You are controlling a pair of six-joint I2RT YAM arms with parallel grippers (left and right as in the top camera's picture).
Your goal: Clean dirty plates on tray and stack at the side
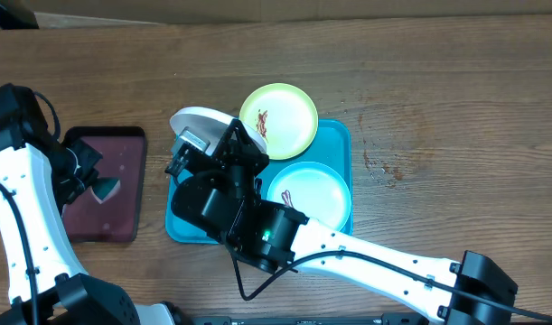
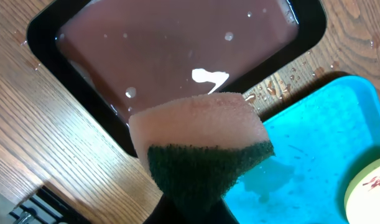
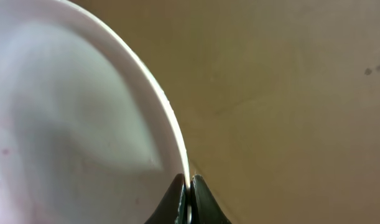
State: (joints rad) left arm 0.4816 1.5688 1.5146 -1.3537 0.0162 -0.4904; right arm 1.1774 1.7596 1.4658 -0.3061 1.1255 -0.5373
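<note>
My right gripper (image 1: 192, 144) is shut on the rim of the white plate (image 1: 200, 119) and holds it tilted on edge above the turquoise tray's (image 1: 339, 137) left part. The right wrist view shows the fingers (image 3: 190, 185) pinching the white plate's (image 3: 71, 124) rim. The yellow-green plate (image 1: 278, 119), with reddish-brown streaks, sits at the tray's far edge. The pale mint plate (image 1: 310, 192), also streaked, lies in the tray. My left gripper (image 1: 99, 185) is shut on a pink-and-green sponge (image 2: 202, 146) above the maroon tray (image 2: 177, 50).
The maroon, black-rimmed tray (image 1: 104, 185) holds brownish liquid and stands left of the turquoise tray (image 2: 320, 143). Water drops lie on the wood between them. Reddish stains (image 1: 379, 161) mark the table right of the tray. The yellow-green plate's edge (image 2: 370, 186) shows in the left wrist view.
</note>
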